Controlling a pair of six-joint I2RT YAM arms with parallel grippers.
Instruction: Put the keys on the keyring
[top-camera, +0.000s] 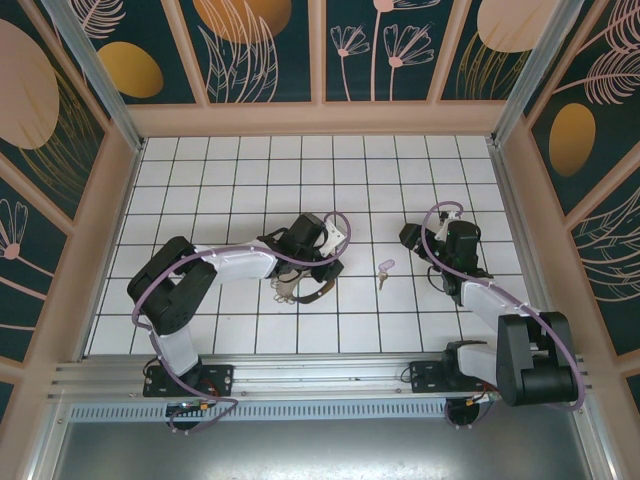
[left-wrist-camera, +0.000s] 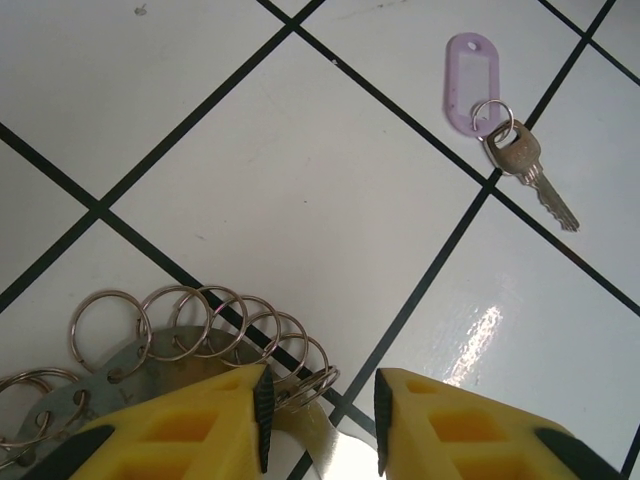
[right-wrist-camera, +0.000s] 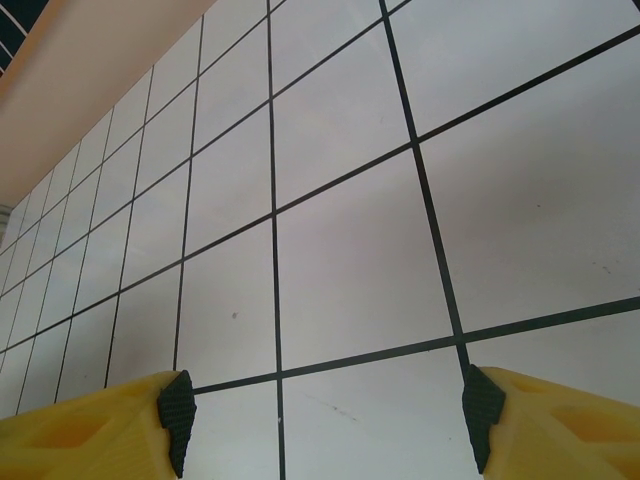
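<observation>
Jaws of left gripper (left-wrist-camera: 320, 420) narrowly apart, straddling keyring (left-wrist-camera: 150, 345) edge, left pad against small rings (left-wrist-camera: 300, 365); firm pinch not evident. Right gripper (right-wrist-camera: 325, 420) jaws wide apart, empty, over bare tile. Key (left-wrist-camera: 520, 160) with lilac tag (left-wrist-camera: 475, 80) flat on tiled table (top-camera: 230, 170), well apart from keyring.

Risks:
- thin plate slips from pads
- loose rings snag finger
- flat key hard to lift

Containers: none; both items lie on table.

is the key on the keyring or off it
Off: the key lies flat on the table, well apart from the keyring.
</observation>
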